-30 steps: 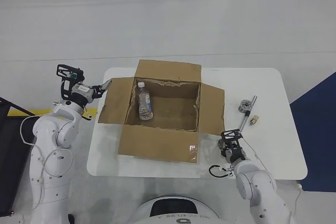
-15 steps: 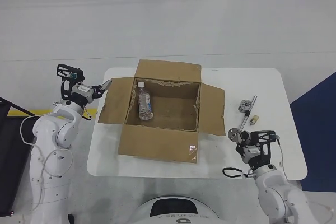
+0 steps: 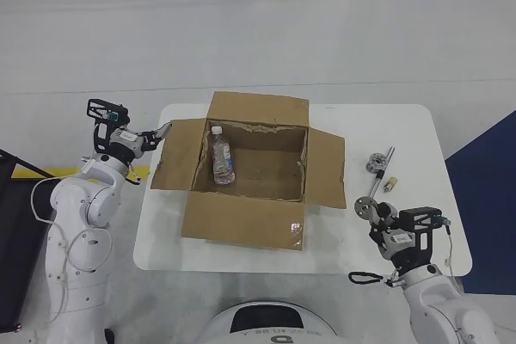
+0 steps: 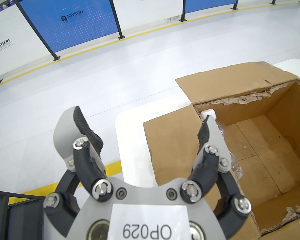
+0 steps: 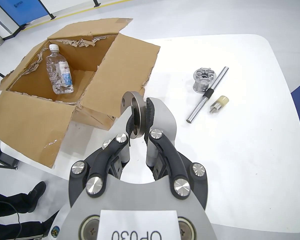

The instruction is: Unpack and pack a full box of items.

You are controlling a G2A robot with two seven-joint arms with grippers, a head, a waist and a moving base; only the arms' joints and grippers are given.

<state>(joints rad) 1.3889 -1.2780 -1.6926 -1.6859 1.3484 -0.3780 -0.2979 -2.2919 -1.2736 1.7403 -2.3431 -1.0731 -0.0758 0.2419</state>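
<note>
In the top view, an open cardboard box (image 3: pixel 245 219) sits at the centre of the white tabletop (image 3: pixel 413 129). A clear plastic bottle (image 3: pixel 221 156) lies inside it along the left wall. The left gripper (image 3: pixel 160 132) hangs at the upper left, just beside the box's left flap. At the lower right, the right gripper (image 3: pixel 371 212) holds a round metal flange (image 3: pixel 362 205) above the tabletop. A ribbed metal hub (image 3: pixel 377 160), a steel rod (image 3: pixel 384 168) and a small cream-tipped cylinder (image 3: pixel 390 182) lie close together right of the box.

In the left wrist view, the gripper's fingers (image 4: pixel 88 131) are spread wide with nothing between them, near the box's flap.

In the right wrist view, the fingers clamp the flange on edge, with the box and the three loose parts beyond it.
</note>
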